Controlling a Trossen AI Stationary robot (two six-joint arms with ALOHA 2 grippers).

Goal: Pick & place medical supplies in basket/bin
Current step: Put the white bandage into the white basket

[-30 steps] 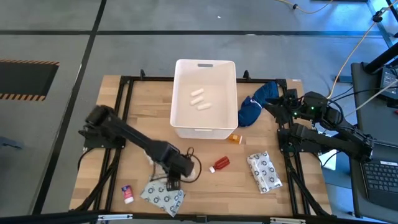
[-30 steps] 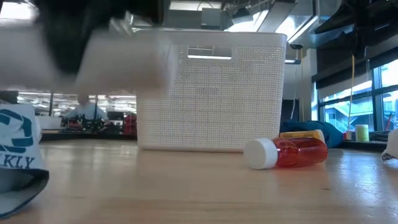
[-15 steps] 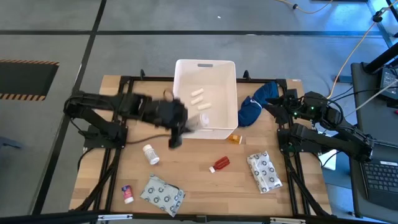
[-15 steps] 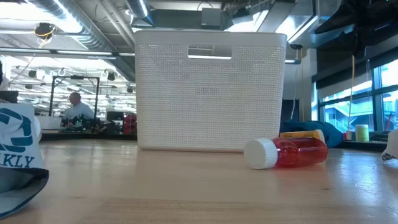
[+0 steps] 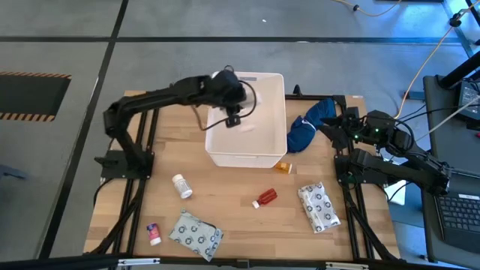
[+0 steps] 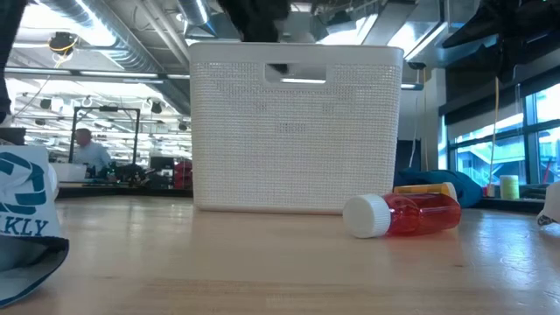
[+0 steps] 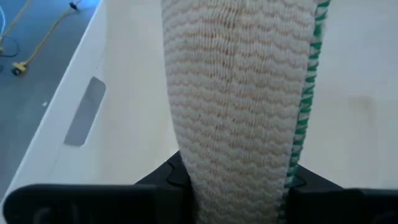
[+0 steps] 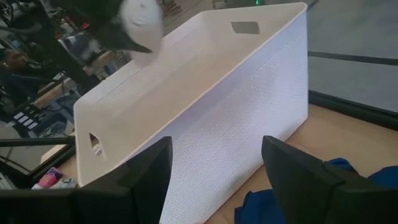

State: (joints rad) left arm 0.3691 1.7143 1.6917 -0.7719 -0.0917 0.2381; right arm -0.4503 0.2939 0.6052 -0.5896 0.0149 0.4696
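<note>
My left gripper [image 5: 235,114] hangs over the inside of the white bin [image 5: 279,90] and is shut on the beige bandage roll [image 7: 239,93], which has a green stripe along one edge. The right wrist view shows that gripper and the roll's pale end [image 8: 142,22] above the bin's rim. A small white tube [image 5: 245,125] lies on the bin floor. My right gripper [image 8: 214,186] waits open at the table's right side, beside the dark blue cloth [image 5: 307,126]. On the table lie a white pill bottle [image 5: 181,185], red vial [image 5: 265,199], orange vial [image 5: 283,166] and two dotted packets [image 5: 196,235], [image 5: 319,206]. My left gripper pinches the bandage roll between its two fingers [image 7: 163,179], which close on the roll's curved sides at one end [image 7: 239,186]. It comes from above, pointing down into the bin. The roll is lifted clear, above the bin floor.
A small red-capped tube [image 5: 153,233] lies near the table's near left corner. In the low view the bin's wall [image 6: 297,131] stands behind the red vial [image 6: 407,214], and a packet [image 6: 26,223] sits at the left. The black frame rails run along both table sides.
My left gripper has risen from the near part of the table beside the left packet, carrying the bandage roll, and swung toward the far edge. It now stands over the bin. The roll is lifted clear of the table. The pill bottle, hidden under the arm before, now shows.
</note>
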